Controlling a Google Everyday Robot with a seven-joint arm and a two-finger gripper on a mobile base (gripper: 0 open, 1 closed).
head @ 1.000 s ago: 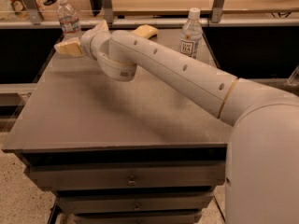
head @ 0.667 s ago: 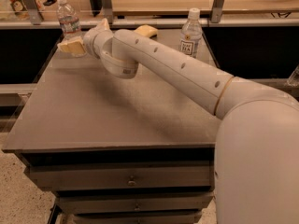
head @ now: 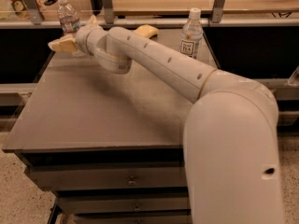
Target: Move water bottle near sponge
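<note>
Across the right side of the view my pale arm (head: 159, 62) takes up the most room, its bulky rounded housing low and close, the long forearm reaching up and leftward toward the far left corner. Under it lies the grey surface (head: 93, 111), a flat top over a cabinet whose drawers (head: 131, 178) show at the front. At the far edge, right of my forearm, a tall smooth bottle (head: 192, 34) stands upright, clear, with a white cap and a dark rectangular label. At the far left corner stands the water bottle (head: 68, 17), smaller, ribbed, clear and white-capped, also upright. The sponge (head: 146, 30), pale yellow and rounded, lies at the far edge between the two bottles, partly hidden behind my forearm, nearer the tall bottle and well apart from the water bottle. My gripper (head: 71, 31) sits at that far left corner, right at the foot of the water bottle. Its jaws are spread wide, one yellowish padded side pointing left and low, the other rising on the bottle's right, and the bottle's lower part shows between them. Whether either side touches the bottle I cannot tell.
</note>
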